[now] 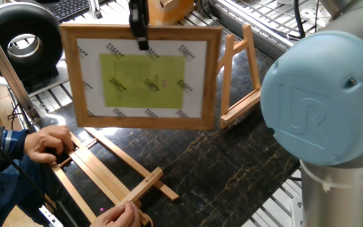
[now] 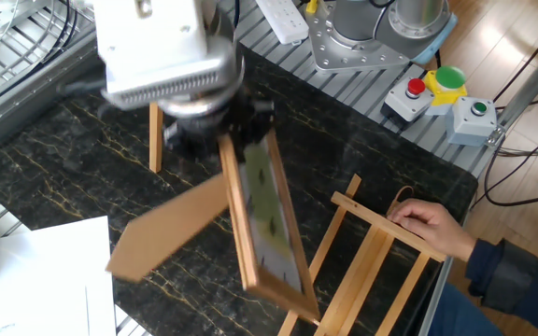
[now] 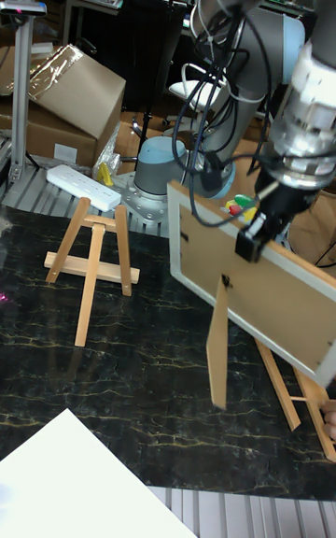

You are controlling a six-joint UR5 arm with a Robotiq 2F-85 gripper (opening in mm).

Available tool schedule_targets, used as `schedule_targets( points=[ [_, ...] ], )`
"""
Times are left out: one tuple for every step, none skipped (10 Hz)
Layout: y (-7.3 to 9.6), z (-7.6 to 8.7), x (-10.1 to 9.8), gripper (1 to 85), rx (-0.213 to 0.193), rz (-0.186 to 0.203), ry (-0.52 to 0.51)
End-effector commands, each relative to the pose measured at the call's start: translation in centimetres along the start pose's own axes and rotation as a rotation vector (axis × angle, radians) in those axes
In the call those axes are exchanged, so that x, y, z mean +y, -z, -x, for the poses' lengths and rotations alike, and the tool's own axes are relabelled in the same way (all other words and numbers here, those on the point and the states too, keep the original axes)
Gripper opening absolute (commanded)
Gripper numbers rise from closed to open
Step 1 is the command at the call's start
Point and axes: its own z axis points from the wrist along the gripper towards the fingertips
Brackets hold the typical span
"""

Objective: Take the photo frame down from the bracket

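Observation:
The photo frame (image 1: 144,75) hangs in the air above the dark table, level, its yellow-green sheet facing one fixed view. My gripper (image 1: 138,30) is shut on the middle of its top edge. From the other fixed view the photo frame (image 2: 267,224) shows edge-on under the gripper (image 2: 220,131), its back stand swung out to the left. The tall fixed view shows the photo frame's back (image 3: 271,300) and the gripper (image 3: 250,244). The bracket (image 1: 240,75) stands upright and bare on the table, apart from the frame, also seen as the bracket (image 3: 93,258).
A person's hands (image 1: 49,142) hold a long slatted easel (image 1: 115,176) lying flat under the frame; this slatted easel (image 2: 367,266) lies at the table's near edge. White paper (image 2: 45,280) covers one corner. A button box (image 2: 442,93) and the robot base stand behind.

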Motion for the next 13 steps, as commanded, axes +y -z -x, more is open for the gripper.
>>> schedule_targets(
  points=[
    [-2.2, 2.7, -0.4, 1.3, -0.096, 0.037, -0.002],
    [-2.6, 2.2, -0.4, 1.3, -0.092, 0.051, -0.019],
    [-3.0, 1.0, -0.4, 1.3, -0.073, 0.07, -0.047],
    [-3.3, 0.2, 0.2, 1.3, -0.067, 0.109, -0.091],
    [-3.5, -0.3, 0.9, 1.3, -0.063, 0.149, -0.146],
    [-3.5, -0.6, 1.4, 1.3, -0.051, 0.168, -0.172],
    [-3.7, -0.8, 0.6, 1.3, -0.044, 0.14, -0.143],
    [-4.0, -1.0, -0.3, 1.3, -0.035, 0.1, -0.112],
    [-3.8, -0.9, -0.9, 1.3, -0.021, 0.068, -0.101],
    [-3.5, -1.0, -1.0, 1.3, 0.0, 0.048, -0.103],
    [-3.4, -1.3, -1.4, 1.3, 0.015, 0.029, -0.102],
    [-3.4, -0.7, -1.4, 1.3, -0.006, 0.03, -0.139],
    [-3.4, 0.0, -1.4, 1.3, -0.033, 0.032, -0.178]
  ],
)
